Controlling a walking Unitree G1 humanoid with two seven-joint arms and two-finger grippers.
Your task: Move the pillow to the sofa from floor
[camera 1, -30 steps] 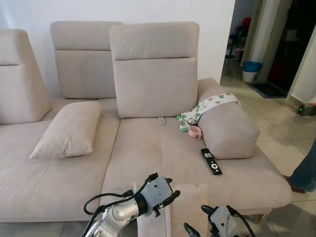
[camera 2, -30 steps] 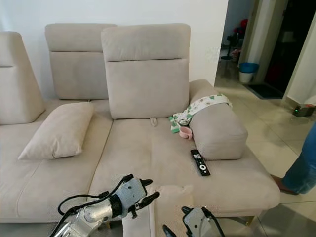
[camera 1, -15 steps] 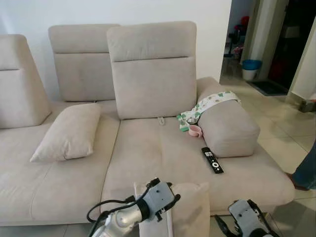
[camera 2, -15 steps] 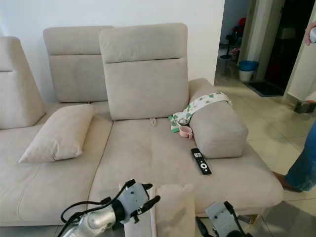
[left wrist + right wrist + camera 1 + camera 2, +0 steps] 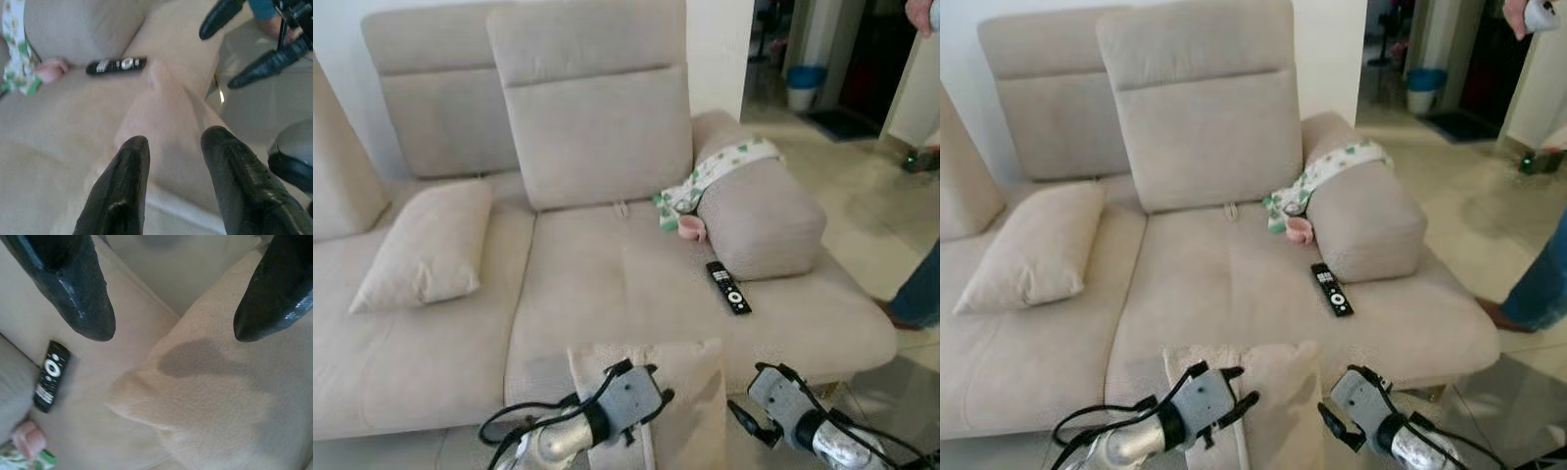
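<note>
Nearest the camera, two silver robot arms reach toward the front edge of a beige sofa. The left gripper sits low and slightly left of centre, its two black fingers a little apart and held clear over the near left side of a beige pillow. In the left wrist view the pillow's fabric lies beyond those fingers. The right gripper is low on the right, just beside the pillow's right edge, with its jaws spread wide and nothing between them. In the right wrist view its fingertips hang apart above the pillow's corner.

The pillow stands upright at the sofa's near edge, between the two grippers, its top corners leaning onto the front of the seat cushion.

Farther back on the seat, to the right, a black remote control lies flat. Just beyond it is a small pink item and a white cloth with green print draped over the rounded right armrest.

On the left of the seat a second beige cushion lies in front of the backrest.

On the tiled floor at far right, a person's leg in blue trousers is visible, and far behind stands a blue and white bin
</note>
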